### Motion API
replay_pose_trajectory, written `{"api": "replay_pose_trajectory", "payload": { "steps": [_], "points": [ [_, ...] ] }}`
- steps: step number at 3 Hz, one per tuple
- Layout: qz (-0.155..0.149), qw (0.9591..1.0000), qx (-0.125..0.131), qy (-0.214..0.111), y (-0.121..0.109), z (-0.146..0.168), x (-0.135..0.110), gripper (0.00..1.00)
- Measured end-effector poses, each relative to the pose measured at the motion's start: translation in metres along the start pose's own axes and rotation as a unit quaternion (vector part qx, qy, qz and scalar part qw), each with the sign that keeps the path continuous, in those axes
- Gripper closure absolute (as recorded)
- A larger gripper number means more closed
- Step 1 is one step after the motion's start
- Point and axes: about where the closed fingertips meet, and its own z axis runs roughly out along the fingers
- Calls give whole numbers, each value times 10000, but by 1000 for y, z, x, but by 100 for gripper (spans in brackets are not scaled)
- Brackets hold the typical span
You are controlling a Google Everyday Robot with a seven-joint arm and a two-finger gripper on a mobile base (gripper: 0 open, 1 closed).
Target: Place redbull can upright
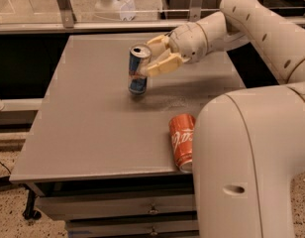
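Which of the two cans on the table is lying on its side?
The orange-red soda can, near the front edge of the table, lies on its side. The slim blue-and-silver redbull can stands on end farther back, gripped by the claw.

Shiny metal redbull can (137,81), plastic claw (148,58) (gripping)
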Motion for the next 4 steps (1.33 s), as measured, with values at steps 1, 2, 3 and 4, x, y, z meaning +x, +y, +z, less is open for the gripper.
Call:
{"api": "replay_pose_trajectory", "payload": {
  "steps": [1,2,3,4],
  "points": [
    [221,9997,133,31,6,10,-10,100],
    [397,9988,229,-146,12,16,-19,100],
    [461,9980,266,-349,16,18,-23,100],
    [481,9976,288,-403,17,19,-26,84]
  ]
}}
